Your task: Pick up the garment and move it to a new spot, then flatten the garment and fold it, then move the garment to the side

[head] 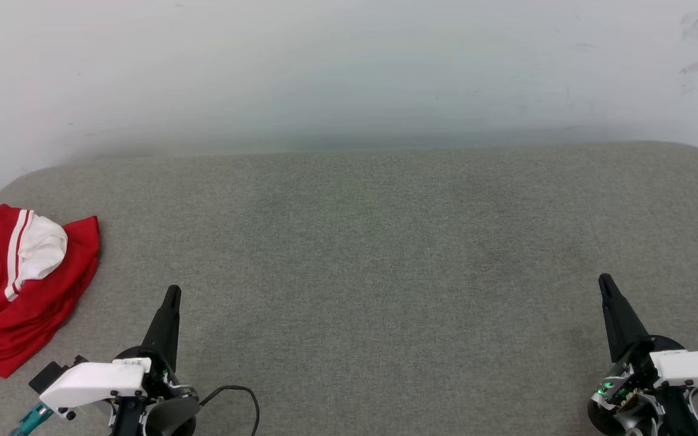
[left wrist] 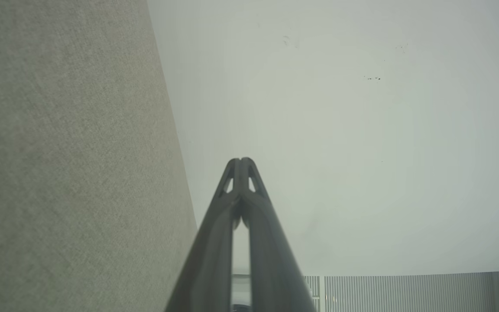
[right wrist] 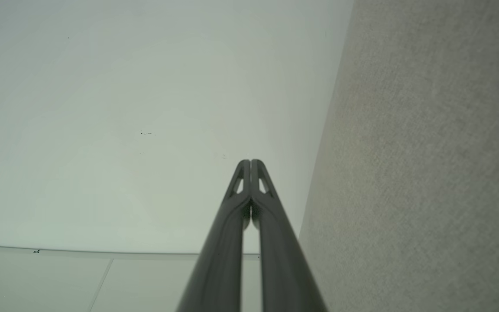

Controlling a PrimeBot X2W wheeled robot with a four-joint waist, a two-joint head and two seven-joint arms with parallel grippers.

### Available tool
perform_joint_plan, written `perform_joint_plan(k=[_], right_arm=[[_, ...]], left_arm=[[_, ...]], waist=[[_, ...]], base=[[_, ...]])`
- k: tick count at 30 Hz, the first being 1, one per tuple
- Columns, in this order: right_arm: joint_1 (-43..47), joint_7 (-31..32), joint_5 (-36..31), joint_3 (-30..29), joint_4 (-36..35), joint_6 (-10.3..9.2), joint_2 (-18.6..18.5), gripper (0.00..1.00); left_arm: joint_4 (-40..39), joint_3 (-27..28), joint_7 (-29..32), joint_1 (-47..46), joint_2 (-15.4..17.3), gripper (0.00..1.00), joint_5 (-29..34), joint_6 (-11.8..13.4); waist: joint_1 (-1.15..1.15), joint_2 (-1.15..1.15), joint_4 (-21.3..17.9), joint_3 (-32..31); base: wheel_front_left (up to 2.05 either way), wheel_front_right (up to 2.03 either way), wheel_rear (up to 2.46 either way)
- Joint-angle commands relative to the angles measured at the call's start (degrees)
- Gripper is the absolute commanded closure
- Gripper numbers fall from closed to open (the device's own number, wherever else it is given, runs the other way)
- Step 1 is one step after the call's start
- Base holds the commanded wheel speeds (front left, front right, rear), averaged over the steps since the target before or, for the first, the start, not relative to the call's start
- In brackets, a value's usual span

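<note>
The garment (head: 16,290), red with a white sleeve and striped trim, lies crumpled in a heap at the far left of the grey fabric surface (head: 361,254). My left gripper (head: 172,292) stands shut and holds nothing, a little to the right of the heap and apart from it. In the left wrist view the left gripper (left wrist: 241,161) has its tips pressed together. My right gripper (head: 603,281) is shut and holds nothing at the lower right, far from the garment. The right wrist view has the right gripper (right wrist: 250,162) with its tips touching.
A pale wall (head: 349,72) rises behind the grey surface, whose back corners are rounded. A black cable (head: 240,396) loops beside my left wrist. The wide middle of the surface lies between the two grippers.
</note>
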Motion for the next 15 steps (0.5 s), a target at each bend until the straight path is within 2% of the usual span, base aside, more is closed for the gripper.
perform_joint_plan(k=[1,4,5,11,15], right_arm=[[-0.6,0.0,0.2,0.0,0.0,-0.02,0.2,1.0],[-0.6,0.0,0.2,0.0,0.0,-0.02,0.2,1.0],[0.1,0.0,0.0,0.0,0.2,0.0,0.0,0.0],[1.8,-1.0,-0.7,0.2,1.3,-0.01,0.0,0.0],[2.1,-2.1,-3.7,-0.1,0.4,-0.01,0.0,0.0]], left_arm=[[-0.1,0.2,0.1,-0.3,0.0,1.0,0.0,-0.1],[-0.1,0.1,0.1,-0.3,0.0,1.0,0.0,-0.1],[0.2,0.0,0.0,0.1,0.0,0.0,0.0,0.0],[0.9,-0.4,-1.0,1.6,-0.1,0.0,0.7,0.0],[0.2,0.3,-2.1,1.8,-0.1,0.0,3.5,0.1]], waist=[[0.0,0.0,0.0,0.0],[0.0,0.0,0.0,0.0],[0.0,0.0,0.0,0.0],[0.0,0.0,0.0,0.0],[0.0,0.0,0.0,0.1]], base=[[0.0,0.0,0.0],[0.0,0.0,0.0],[0.0,0.0,0.0],[0.0,0.0,0.0],[0.0,0.0,0.0]])
